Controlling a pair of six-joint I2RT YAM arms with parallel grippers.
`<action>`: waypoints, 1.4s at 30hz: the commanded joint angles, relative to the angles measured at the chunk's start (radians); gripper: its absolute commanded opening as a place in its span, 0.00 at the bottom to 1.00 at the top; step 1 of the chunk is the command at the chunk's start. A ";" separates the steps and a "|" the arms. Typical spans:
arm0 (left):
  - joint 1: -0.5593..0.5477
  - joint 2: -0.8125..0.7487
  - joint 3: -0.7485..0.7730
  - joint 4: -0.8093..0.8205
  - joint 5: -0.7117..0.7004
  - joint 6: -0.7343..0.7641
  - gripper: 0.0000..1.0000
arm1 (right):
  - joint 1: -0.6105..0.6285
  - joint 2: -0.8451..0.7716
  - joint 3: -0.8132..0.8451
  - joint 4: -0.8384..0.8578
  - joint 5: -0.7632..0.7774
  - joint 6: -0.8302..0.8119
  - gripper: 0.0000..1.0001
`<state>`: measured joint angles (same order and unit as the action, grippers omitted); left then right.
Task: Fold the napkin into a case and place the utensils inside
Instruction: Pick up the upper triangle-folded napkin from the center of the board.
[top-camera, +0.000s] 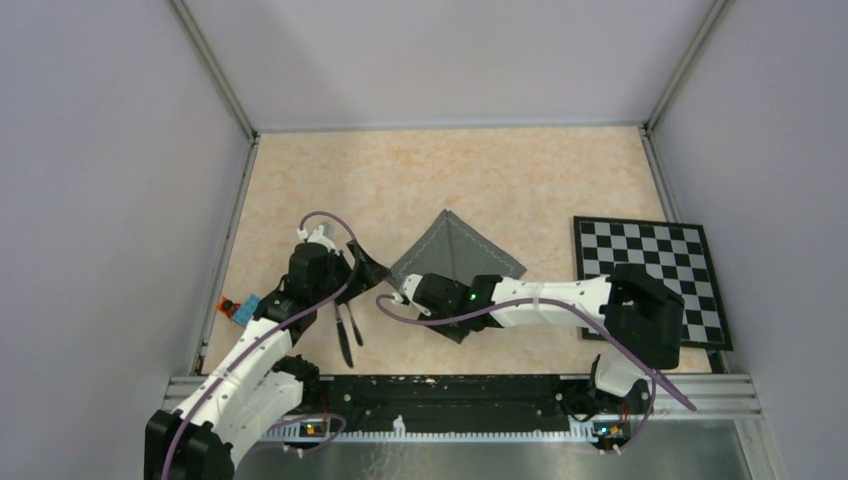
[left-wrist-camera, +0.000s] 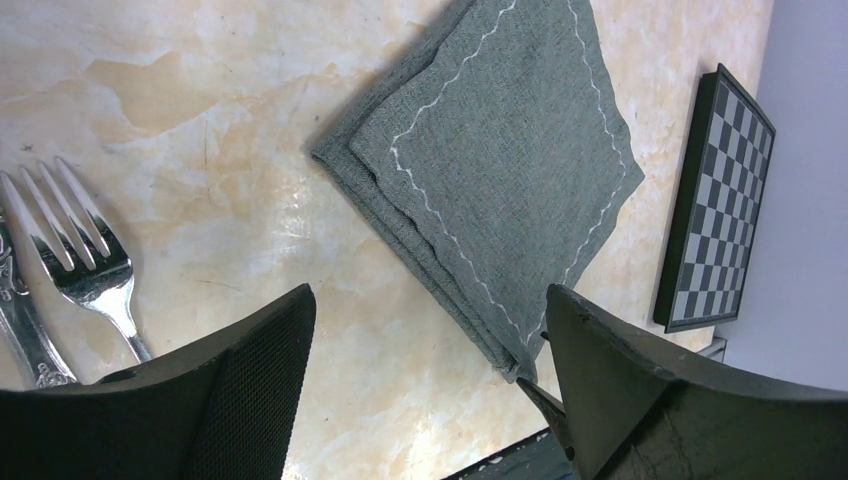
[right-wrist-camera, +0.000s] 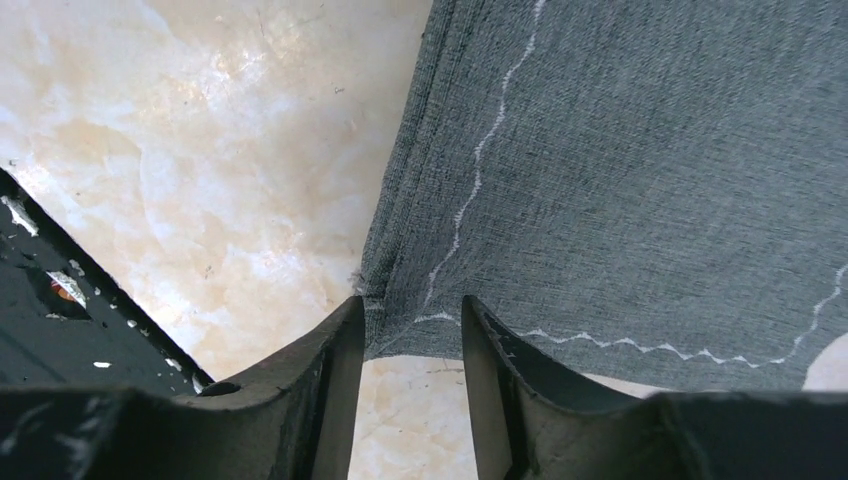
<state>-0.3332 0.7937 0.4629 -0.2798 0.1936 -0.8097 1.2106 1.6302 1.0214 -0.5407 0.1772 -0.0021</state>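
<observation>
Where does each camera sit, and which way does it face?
Top external: above and behind, facing down at the table; left arm, right arm show.
Left wrist: on the left arm, facing napkin and fork past its open left tool.
Right wrist: on the right arm, close on the napkin's corner at its right tool.
Shared: top and left wrist show the checkered board.

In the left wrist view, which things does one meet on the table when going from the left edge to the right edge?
knife (only partly in view) → fork → napkin → checkered board
</observation>
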 joint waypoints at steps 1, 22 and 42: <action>0.018 -0.009 -0.014 0.036 0.027 0.005 0.90 | 0.024 0.005 0.066 -0.001 0.048 -0.009 0.40; 0.044 -0.005 -0.029 0.056 0.077 0.009 0.90 | 0.025 0.108 0.045 0.064 -0.007 -0.005 0.50; 0.052 0.030 -0.073 0.093 0.093 -0.077 0.95 | 0.073 0.095 -0.039 0.174 0.221 0.071 0.00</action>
<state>-0.2878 0.8078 0.4122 -0.2539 0.2646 -0.8360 1.2732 1.7439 1.0134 -0.4011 0.3344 0.0456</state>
